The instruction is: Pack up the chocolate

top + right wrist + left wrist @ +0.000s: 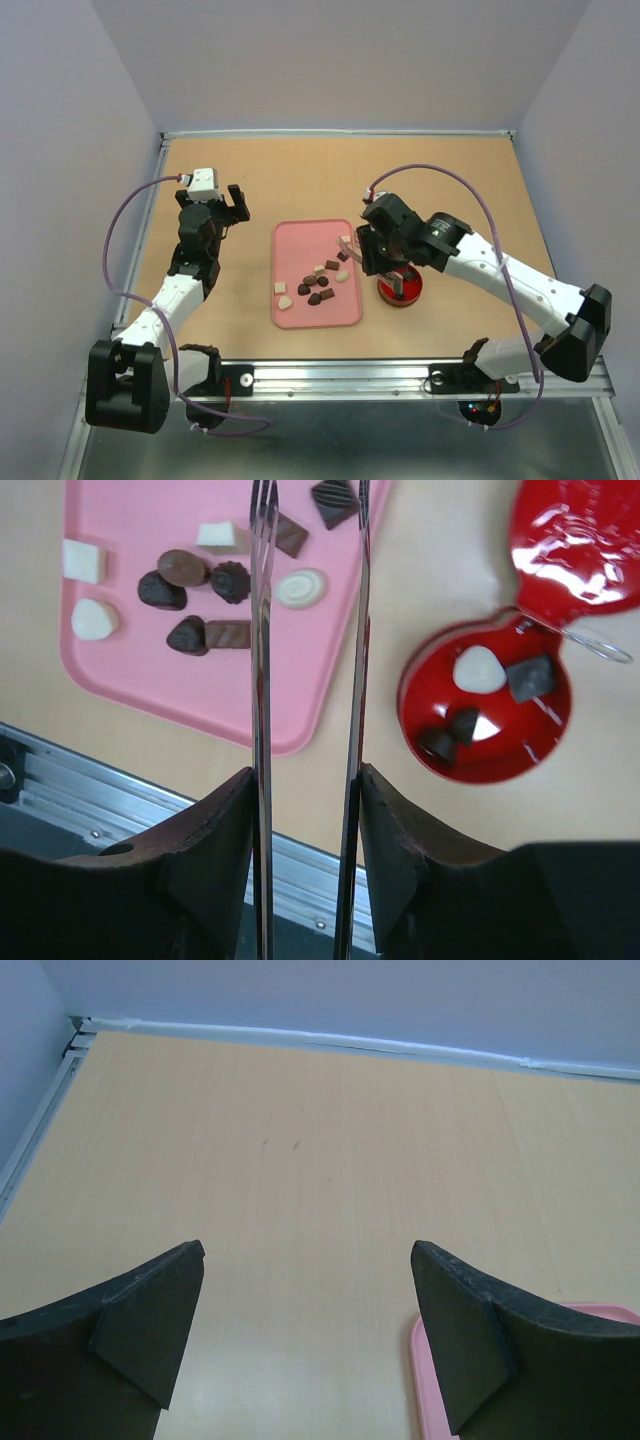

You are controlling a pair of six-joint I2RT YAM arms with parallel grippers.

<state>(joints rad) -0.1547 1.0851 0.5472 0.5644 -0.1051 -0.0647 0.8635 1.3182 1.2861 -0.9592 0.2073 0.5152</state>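
Right wrist view: right gripper clamping metal tweezers, tips reaching over the far right corner of the pink tray, probably lining up a pick. Chocolate mostly lying on it, four pieces sitting in the open red tin alongside. Left gripper gaping wide, idling above the surface.

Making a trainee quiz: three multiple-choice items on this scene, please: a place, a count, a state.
1. The red tin sits: A on the pink tray; B right of it; C left of it.
2. Count of chocolates in the tin: A one; B nine; C four.
3. The left gripper is: A open, empty; B shut on a chocolate; C shut on a lid.
B: it stands off the tray's right edge. C: one white, three dark. A: jaws wide over the table.
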